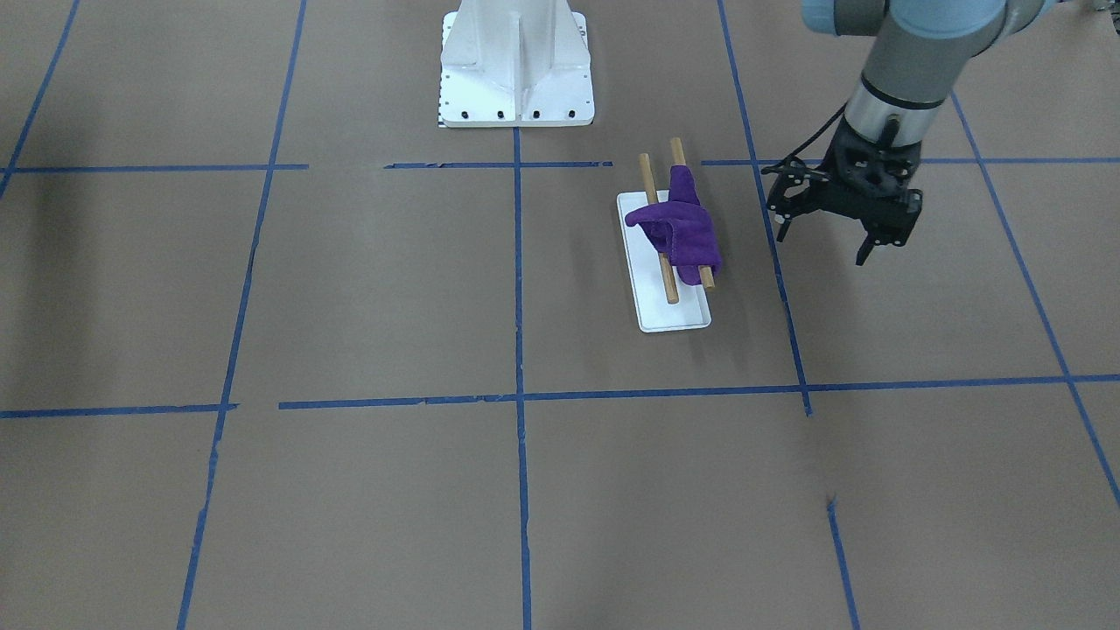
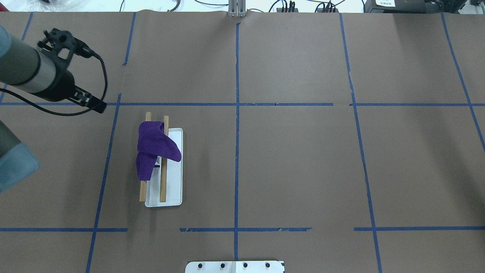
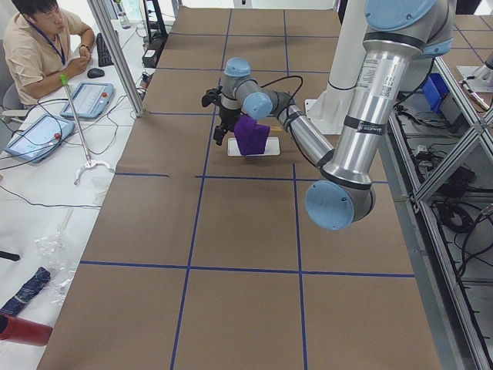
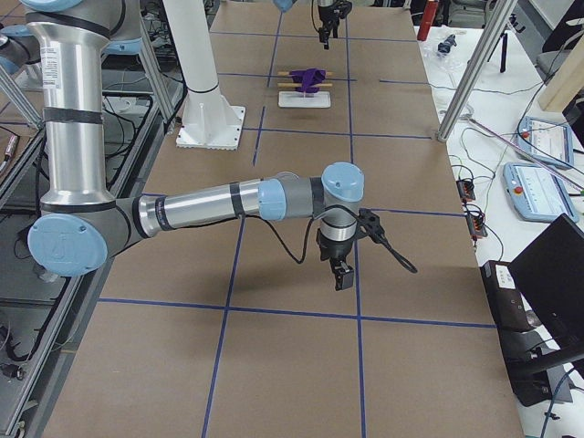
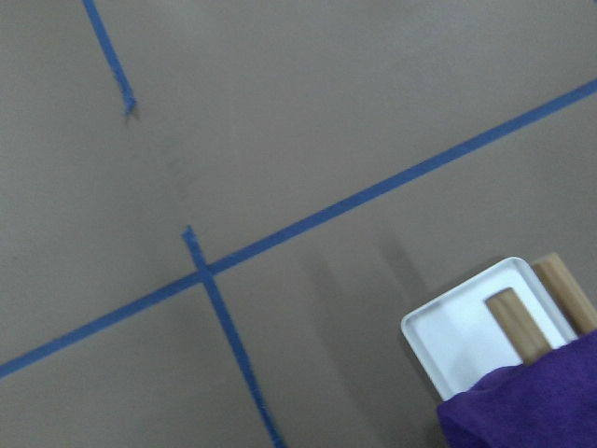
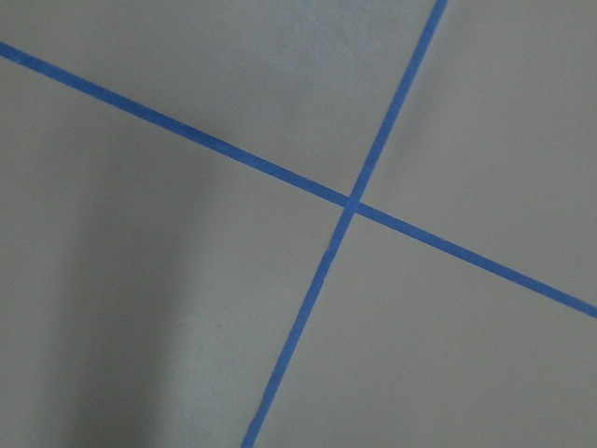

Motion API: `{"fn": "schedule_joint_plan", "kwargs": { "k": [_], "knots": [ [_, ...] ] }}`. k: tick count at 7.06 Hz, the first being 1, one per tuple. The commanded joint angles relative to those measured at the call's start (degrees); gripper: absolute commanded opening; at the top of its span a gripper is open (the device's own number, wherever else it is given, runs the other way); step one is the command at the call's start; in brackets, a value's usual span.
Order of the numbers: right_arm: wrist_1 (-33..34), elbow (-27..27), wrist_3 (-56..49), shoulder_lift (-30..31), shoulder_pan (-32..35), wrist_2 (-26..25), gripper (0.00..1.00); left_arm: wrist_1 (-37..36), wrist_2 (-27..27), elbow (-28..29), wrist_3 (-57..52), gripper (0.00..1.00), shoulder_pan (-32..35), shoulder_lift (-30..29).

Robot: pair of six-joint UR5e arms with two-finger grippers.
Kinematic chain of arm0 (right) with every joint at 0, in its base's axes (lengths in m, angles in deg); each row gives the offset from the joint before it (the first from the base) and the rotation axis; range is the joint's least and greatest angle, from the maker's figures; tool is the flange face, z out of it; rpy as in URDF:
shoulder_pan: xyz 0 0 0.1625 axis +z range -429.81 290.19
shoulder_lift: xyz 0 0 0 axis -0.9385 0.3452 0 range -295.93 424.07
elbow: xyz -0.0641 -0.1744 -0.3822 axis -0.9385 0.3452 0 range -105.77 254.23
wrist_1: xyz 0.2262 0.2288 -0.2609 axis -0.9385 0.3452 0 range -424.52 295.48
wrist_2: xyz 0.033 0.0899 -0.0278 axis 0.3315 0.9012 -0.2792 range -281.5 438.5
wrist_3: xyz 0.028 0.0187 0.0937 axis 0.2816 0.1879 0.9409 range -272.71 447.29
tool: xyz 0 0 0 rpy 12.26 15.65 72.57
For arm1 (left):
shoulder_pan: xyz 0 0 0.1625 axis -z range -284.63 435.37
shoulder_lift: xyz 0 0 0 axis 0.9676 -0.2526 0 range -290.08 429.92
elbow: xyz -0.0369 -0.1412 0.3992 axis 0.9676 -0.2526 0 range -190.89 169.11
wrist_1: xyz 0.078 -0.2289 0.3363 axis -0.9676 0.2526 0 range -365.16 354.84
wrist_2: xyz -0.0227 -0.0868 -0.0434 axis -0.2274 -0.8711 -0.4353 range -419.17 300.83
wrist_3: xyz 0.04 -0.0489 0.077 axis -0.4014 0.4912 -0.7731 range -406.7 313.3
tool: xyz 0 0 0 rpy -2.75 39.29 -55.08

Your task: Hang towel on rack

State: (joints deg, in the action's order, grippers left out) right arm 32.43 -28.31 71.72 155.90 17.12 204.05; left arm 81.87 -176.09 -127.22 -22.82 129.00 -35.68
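Towel [image 1: 684, 229], purple cloth: judged soft, light, limp, apt to slide on smooth wood. Draped across both dowels [image 1: 669, 284] of rack [image 1: 672, 317]. Best pinched at a bunched fold. Left gripper [image 1: 822, 247]: fingers spread, empty, beside rack. Right gripper [image 4: 342, 274]: well apart from rack, opening cannot be told.

No legible text anywhere, white label [image 2: 384, 3] on far black box [image 2: 416, 7] too small to read

The towel [image 1: 687, 232] is deep purple, the rack [image 1: 654, 302] has light-brown rods [image 1: 670, 287] over a white base [image 1: 681, 317], and the brown table [image 1: 367, 289] bears a blue tape [image 1: 518, 289] grid.
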Motion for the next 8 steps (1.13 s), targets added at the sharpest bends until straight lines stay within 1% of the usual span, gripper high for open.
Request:
{"fn": "schedule_joint_plan", "kwargs": {
  "k": [1,2,3,4,5,6,8],
  "knots": [
    [-0.1,3.9,-0.7,2.2,5.6,0.8,1.00,-13.0,-15.2,4.0,-13.8,1.00,15.0,1.0],
    [0.0,4.0,-0.7,3.3,6.7,2.0,1.00,-18.1,-15.2,5.9,-19.2,1.00,19.5,1.0],
    [0.0,4.0,-0.6,4.1,7.6,2.2,1.00,-18.4,-13.7,8.0,-24.6,1.00,24.0,3.3],
    [0.0,3.9,-0.6,4.8,8.2,2.4,1.00,-18.2,-12.7,11.9,-32.2,1.00,28.4,4.1],
    [0.0,3.8,0.4,4.9,8.2,2.2,1.00,-18.0,-12.8,13.8,-38.9,1.00,31.7,6.4],
    [0.0,3.8,0.9,4.5,8.2,2.1,1.00,-16.7,-13.0,13.8,-40.1,1.00,33.1,9.9],
    [-0.1,3.8,3.9,4.3,8.1,2.3,1.00,-4.6,-13.7,13.6,-40.0,1.00,34.8,18.3]
  ]
}}
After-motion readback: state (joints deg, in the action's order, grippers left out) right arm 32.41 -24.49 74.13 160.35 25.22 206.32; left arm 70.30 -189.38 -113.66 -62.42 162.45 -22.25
